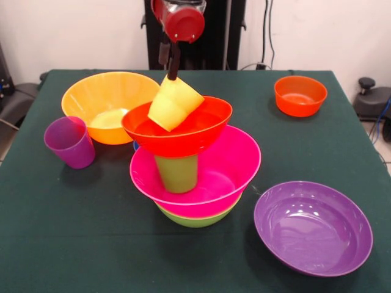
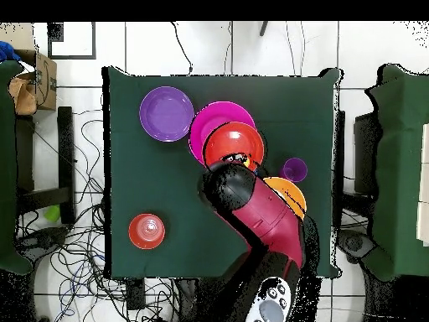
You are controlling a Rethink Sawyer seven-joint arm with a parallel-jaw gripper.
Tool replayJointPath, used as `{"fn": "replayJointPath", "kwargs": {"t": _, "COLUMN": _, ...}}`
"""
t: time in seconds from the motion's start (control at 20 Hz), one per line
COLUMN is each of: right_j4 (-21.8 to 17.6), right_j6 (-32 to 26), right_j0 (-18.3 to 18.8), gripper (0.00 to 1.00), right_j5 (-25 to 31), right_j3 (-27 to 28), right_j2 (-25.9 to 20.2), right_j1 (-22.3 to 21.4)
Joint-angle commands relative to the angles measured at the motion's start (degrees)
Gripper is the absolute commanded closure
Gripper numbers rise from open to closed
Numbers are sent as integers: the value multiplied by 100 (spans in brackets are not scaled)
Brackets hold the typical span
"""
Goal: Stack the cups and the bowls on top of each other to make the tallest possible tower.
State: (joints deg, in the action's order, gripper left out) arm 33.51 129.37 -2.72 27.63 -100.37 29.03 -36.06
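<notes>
Tower (image 1: 192, 165) of glossy round plastic stands on my table (image 1: 73, 244); my hand (image 1: 173, 69) is at the tilted, tapered yellow cup (image 1: 174, 102) inside its red-orange bowl (image 1: 201, 131).

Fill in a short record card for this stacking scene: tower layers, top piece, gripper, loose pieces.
tower, bottom to top: lime green bowl, pink bowl, green cup, red-orange bowl
top piece: yellow cup, tilted, in the red-orange bowl
gripper: at the yellow cup; grip unclear
loose pieces: purple cup, orange bowl, small red-orange bowl, purple bowl
</notes>
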Motion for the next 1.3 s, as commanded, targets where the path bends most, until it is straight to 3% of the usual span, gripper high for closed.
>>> {"fn": "replayJointPath", "kwargs": {"t": 0.05, "right_j4": -80, "right_j6": 973, "right_j0": -69, "gripper": 0, "right_j5": 267, "right_j3": 273, "right_j2": -473, "right_j1": 101}}
{"fn": "replayJointPath", "kwargs": {"t": 0.2, "right_j4": 73, "right_j6": 1240, "right_j0": -176, "gripper": 0, "right_j5": -67, "right_j3": 398, "right_j2": -554, "right_j1": 386}}
{"fn": "replayJointPath", "kwargs": {"t": 0.4, "right_j4": 183, "right_j6": 1556, "right_j0": -353, "gripper": 0, "right_j5": -107, "right_j3": 646, "right_j2": -457, "right_j1": 658}}
{"fn": "replayJointPath", "kwargs": {"t": 0.6, "right_j4": 302, "right_j6": 1604, "right_j0": -395, "gripper": 0, "right_j5": -385, "right_j3": 718, "right_j2": -508, "right_j1": 861}}
{"fn": "replayJointPath", "kwargs": {"t": 0.9, "right_j4": 401, "right_j6": 1743, "right_j0": -559, "gripper": 0, "right_j5": -397, "right_j3": 734, "right_j2": -444, "right_j1": 945}}
{"fn": "replayJointPath", "kwargs": {"t": 1.3, "right_j4": 306, "right_j6": 1447, "right_j0": -325, "gripper": 0, "right_j5": -554, "right_j3": 549, "right_j2": -611, "right_j1": 766}}
